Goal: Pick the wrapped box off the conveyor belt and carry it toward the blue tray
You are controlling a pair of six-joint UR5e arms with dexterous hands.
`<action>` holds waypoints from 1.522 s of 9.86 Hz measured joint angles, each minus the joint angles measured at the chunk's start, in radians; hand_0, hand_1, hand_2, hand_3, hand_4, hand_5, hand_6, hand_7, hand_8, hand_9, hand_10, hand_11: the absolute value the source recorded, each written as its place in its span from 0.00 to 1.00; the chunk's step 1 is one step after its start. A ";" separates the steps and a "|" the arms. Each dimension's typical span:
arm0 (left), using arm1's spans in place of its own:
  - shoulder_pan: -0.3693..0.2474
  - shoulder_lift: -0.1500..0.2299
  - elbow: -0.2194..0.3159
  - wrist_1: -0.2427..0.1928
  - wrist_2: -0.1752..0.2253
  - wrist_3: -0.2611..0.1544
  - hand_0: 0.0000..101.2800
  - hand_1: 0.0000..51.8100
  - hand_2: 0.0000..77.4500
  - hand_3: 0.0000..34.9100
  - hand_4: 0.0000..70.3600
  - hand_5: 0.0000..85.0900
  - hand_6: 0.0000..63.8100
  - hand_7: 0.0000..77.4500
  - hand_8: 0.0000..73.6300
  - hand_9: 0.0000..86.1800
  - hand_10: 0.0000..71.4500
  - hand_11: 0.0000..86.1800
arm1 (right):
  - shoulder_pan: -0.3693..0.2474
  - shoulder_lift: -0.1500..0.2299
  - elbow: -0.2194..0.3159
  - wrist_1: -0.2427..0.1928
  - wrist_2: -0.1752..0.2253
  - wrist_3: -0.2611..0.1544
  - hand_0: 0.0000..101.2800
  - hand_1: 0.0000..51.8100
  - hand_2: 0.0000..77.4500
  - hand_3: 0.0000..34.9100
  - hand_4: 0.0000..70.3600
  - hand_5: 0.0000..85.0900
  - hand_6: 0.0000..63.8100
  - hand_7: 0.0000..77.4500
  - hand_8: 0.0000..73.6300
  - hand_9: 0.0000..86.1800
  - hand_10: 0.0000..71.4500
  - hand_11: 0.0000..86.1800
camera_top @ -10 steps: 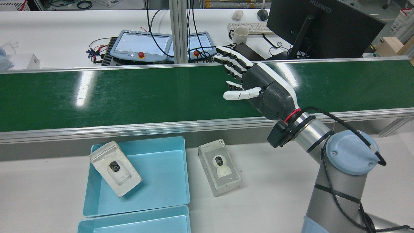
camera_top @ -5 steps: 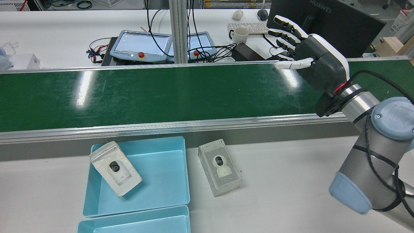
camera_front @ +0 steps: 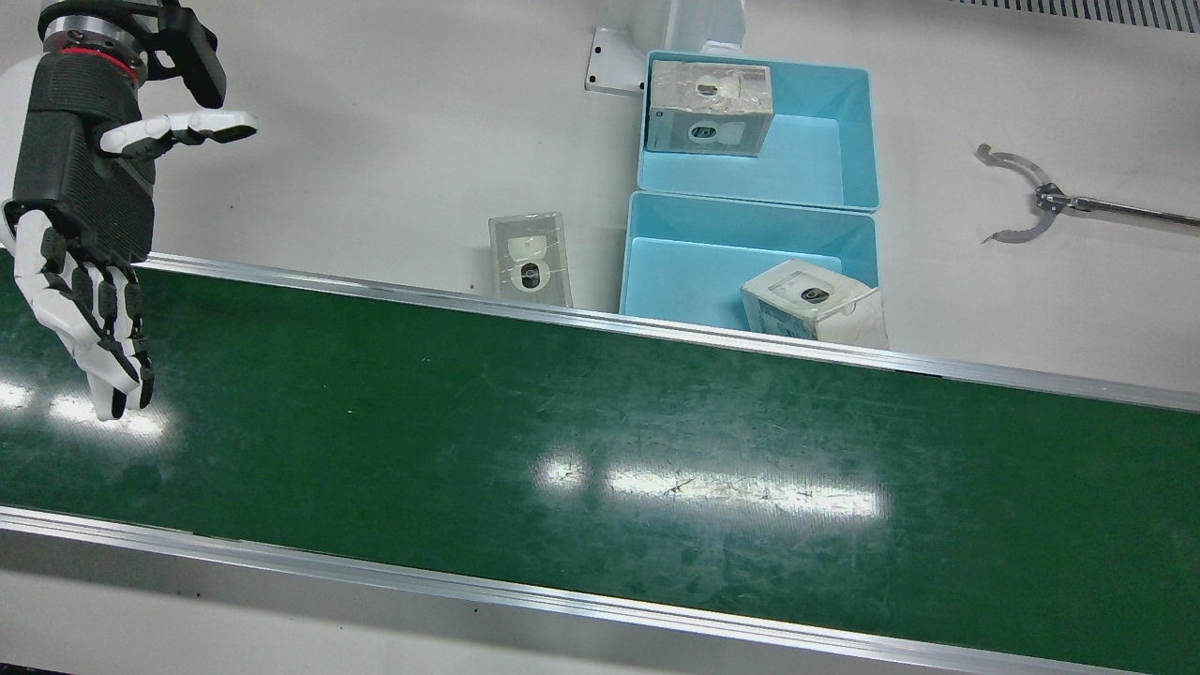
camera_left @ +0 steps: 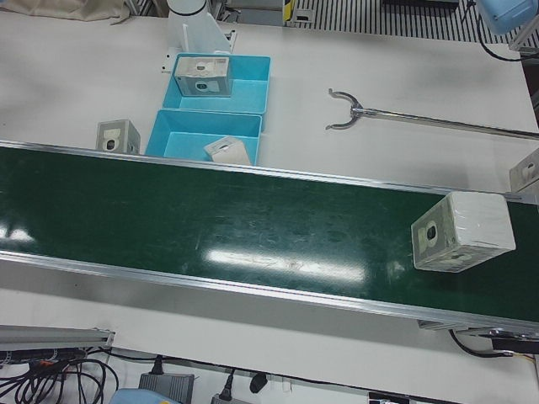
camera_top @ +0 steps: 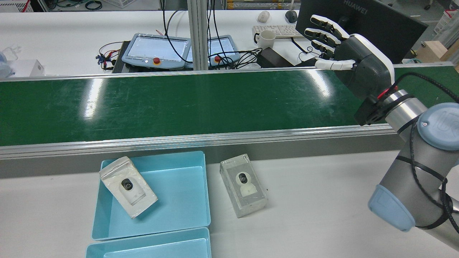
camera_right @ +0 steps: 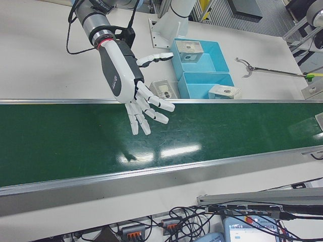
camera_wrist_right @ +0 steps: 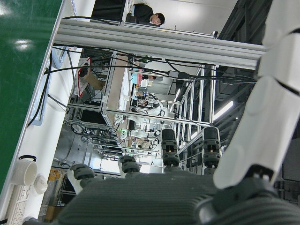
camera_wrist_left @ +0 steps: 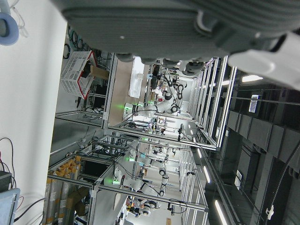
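A wrapped white box (camera_left: 463,231) rides the green conveyor belt (camera_left: 210,219) near the right end of the left-front view, with no hand near it. My right hand (camera_top: 353,61) hovers open over the belt's other end, fingers spread and empty, also seen from the front (camera_front: 84,234) and the right-front (camera_right: 133,91). Of my left hand (camera_wrist_left: 154,23) only the palm and finger bases show, in its own view, with nothing held. The blue tray (camera_top: 179,193) beside the belt holds one wrapped box (camera_top: 128,186). A second blue tray (camera_front: 806,159) holds another box (camera_front: 710,108).
A further wrapped box (camera_top: 244,188) lies on the white table right of the tray. A metal reacher tool (camera_front: 1031,192) rests on the table beyond the trays. Pendants, cables, a mug and a monitor (camera_top: 358,25) stand behind the belt's far rail.
My right hand swept from the middle of the belt to its right end and rose toward the far rail. The boxes and trays stayed put.
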 joint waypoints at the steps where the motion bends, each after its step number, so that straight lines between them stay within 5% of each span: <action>1: 0.000 0.000 0.000 0.000 0.000 0.000 0.00 0.00 0.01 0.00 0.00 0.01 0.00 0.01 0.01 0.00 0.01 0.00 | 0.000 0.000 -0.001 0.000 0.000 0.000 0.40 0.17 0.15 0.86 0.07 0.22 0.00 0.25 0.02 0.08 0.02 0.04; 15: 0.000 0.000 0.000 0.000 0.000 0.000 0.00 0.00 0.01 0.00 0.00 0.01 0.00 0.01 0.01 0.00 0.00 0.00 | -0.010 0.001 -0.027 0.004 0.000 0.000 0.39 0.18 0.18 0.85 0.09 0.22 0.00 0.25 0.02 0.08 0.05 0.06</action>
